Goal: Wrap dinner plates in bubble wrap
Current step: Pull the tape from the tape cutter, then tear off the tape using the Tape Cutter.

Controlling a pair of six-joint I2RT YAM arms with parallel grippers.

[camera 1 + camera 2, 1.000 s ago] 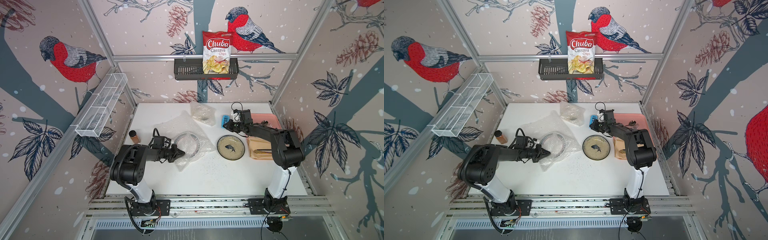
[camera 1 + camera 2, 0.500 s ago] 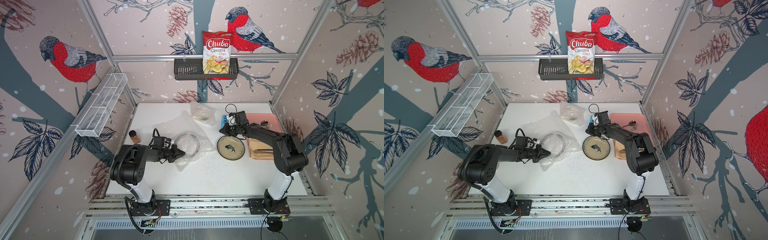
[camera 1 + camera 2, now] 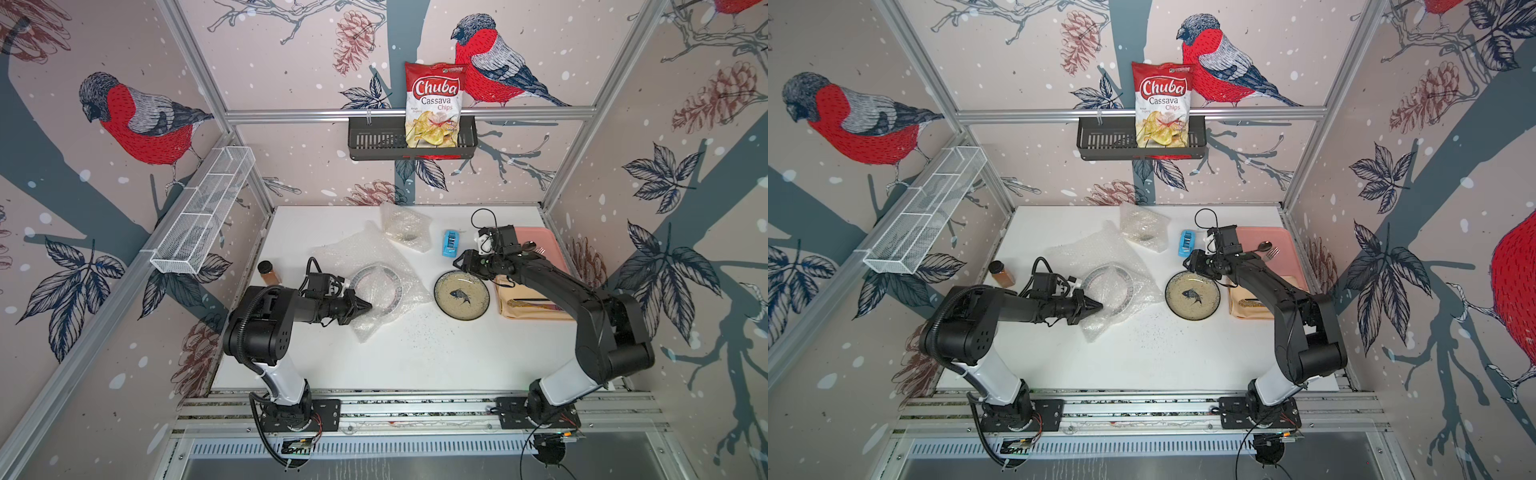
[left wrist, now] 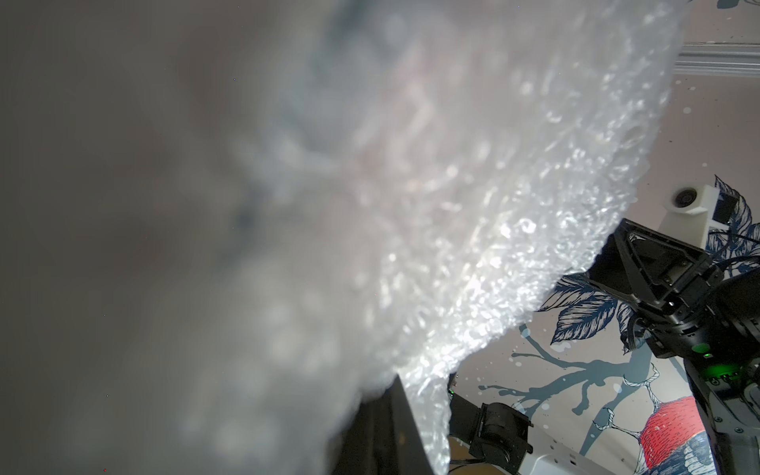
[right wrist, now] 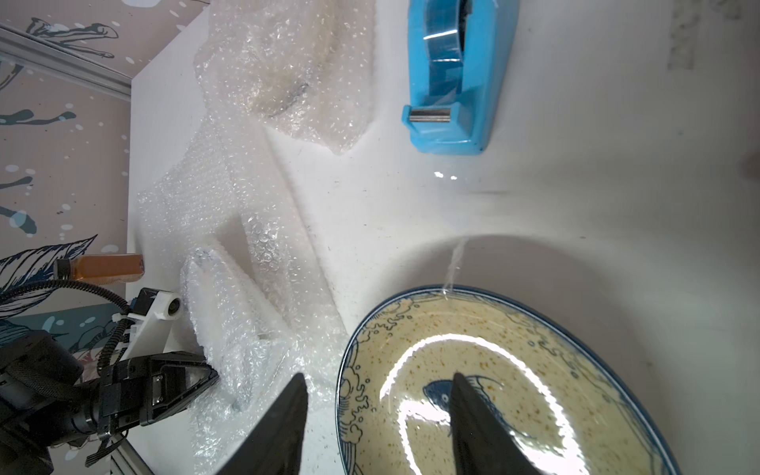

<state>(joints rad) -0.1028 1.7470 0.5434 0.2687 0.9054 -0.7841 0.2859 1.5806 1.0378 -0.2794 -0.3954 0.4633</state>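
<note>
light: bright, even | glare: fish plate (image 5: 534, 349) | blur: bubble wrap (image 4: 452, 205) close-up

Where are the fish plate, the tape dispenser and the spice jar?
fish plate (image 3: 461, 296), in a top view, painted fish at centre
tape dispenser (image 3: 450, 244), in a top view, blue body
spice jar (image 3: 271, 275), in a top view, brown side

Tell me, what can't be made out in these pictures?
- Plate under the bubble wrap: pattern veiled by wrap, both top views.
- Left gripper: left wrist view is blurred wrap against the lens, hiding its grip.
- Far bundle: contents clouded by wrap, top and right wrist views.
- Pink tray: partly behind the right arm, top views.
</note>
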